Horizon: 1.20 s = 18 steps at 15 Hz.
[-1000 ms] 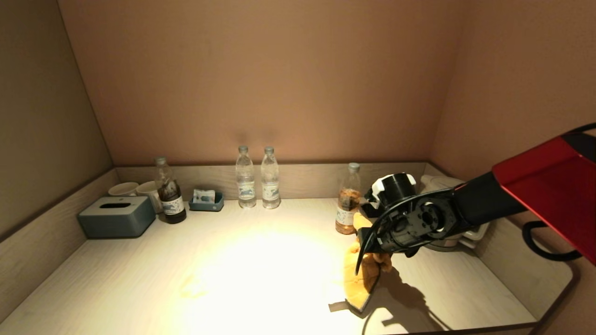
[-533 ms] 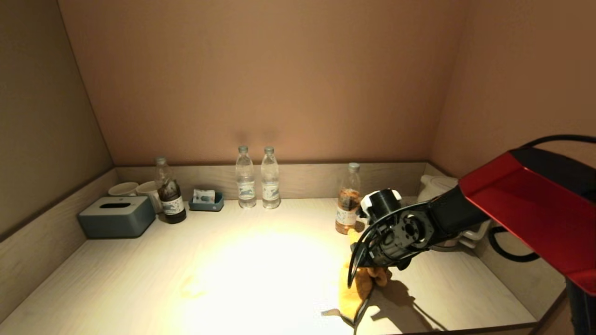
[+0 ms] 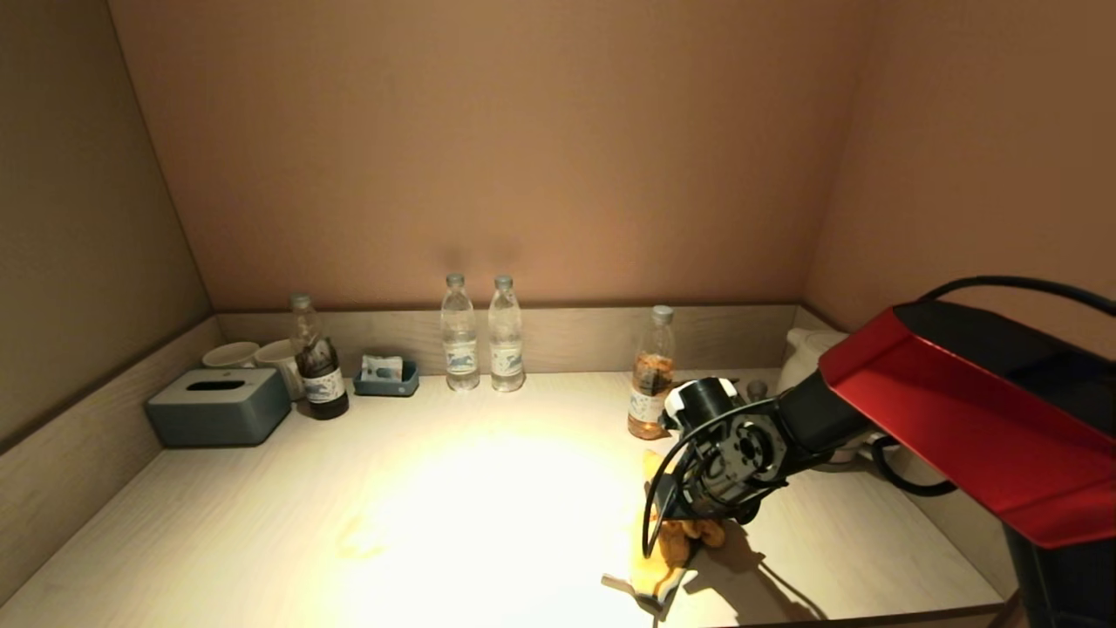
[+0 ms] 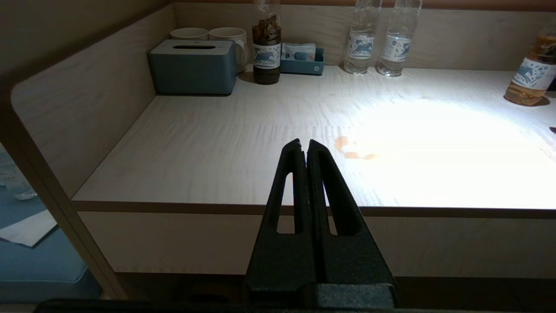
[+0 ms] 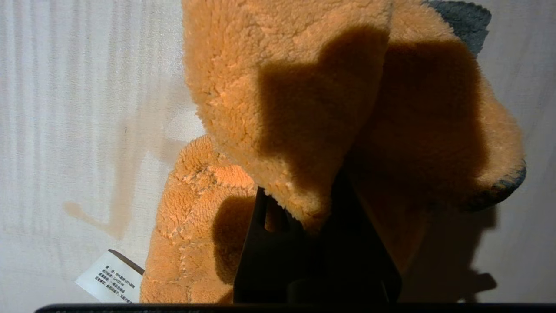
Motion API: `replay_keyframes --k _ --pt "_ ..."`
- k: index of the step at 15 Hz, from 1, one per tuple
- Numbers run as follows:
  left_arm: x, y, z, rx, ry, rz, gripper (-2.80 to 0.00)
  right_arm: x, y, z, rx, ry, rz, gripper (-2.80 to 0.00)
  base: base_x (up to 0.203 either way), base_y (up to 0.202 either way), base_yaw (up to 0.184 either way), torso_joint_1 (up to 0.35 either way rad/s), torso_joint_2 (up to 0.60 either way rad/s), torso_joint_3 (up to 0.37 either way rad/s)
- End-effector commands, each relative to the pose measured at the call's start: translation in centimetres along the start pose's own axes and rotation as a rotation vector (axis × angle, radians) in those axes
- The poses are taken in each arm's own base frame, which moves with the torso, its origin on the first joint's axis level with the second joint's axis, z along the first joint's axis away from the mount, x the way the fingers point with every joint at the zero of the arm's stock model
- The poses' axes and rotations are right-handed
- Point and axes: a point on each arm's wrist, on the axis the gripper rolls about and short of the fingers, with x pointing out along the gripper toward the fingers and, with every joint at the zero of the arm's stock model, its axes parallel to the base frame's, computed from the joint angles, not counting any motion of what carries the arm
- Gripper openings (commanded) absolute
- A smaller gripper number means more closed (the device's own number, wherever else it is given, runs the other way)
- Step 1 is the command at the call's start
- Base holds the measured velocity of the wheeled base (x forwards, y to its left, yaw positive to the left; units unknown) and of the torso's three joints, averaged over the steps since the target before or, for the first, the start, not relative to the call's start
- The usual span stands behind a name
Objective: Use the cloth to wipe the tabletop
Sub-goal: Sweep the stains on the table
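**Right gripper holding the cloth at the near right of the tabletop**

The right gripper (image 3: 678, 534) is pinching the orange cloth (image 3: 660, 558) between its closed fingers; the cloth is hanging down, its lower end and white label (image 5: 108, 276) lying on the tabletop (image 3: 488, 497) near the front edge. The left gripper (image 4: 304, 148), its fingers pressed together on nothing, is hanging before the table's front edge. A brownish stain (image 4: 352, 148) is showing mid-table. Farther back, a bottle of amber liquid (image 3: 651, 372), two clear bottles (image 3: 482, 333), a dark bottle (image 3: 318, 358), a tissue box (image 3: 218, 406) and a kettle (image 3: 815, 366) are standing along the back wall.
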Motion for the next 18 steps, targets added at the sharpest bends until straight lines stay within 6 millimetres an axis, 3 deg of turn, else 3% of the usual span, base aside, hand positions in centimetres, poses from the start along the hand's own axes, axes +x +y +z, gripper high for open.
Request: replay_keyframes --k 1,4,8,14,17,18 --pt "0.0 0.0 0.0 -0.001 0.000 0.000 -2.80 1.1 0.4 0.1 0.007 0.015 0.017 -2.80 0.000 0.000 0.000 0.000 0.00 0.000" --pt "0.0 0.0 0.0 -0.001 -0.001 0.000 -2.80 1.1 1.4 0.7 0.007 0.005 0.065 -2.80 0.000 0.000 0.000 0.000 0.00 0.000" --pt "0.0 0.0 0.0 -0.001 -0.001 0.000 -2.80 1.0 5.6 0.5 -0.063 -0.002 0.136 -2.80 0.000 0.000 0.000 0.000 0.00 0.000" --pt "0.0 0.0 0.0 -0.001 -0.001 0.000 -2.80 -1.2 11.1 -0.5 -0.173 0.011 0.199 -2.80 0.000 0.000 0.000 0.000 0.00 0.000" --pt "0.0 0.0 0.0 -0.001 -0.001 0.000 -2.80 -1.6 11.5 -1.0 -0.187 0.026 0.202 -2.80 0.000 0.000 0.000 0.000 0.00 0.000" --pt "0.0 0.0 0.0 -0.001 -0.001 0.000 -2.80 -2.7 11.8 -1.9 -0.205 0.038 0.206 -2.80 0.000 0.000 0.000 0.000 0.00 0.000"
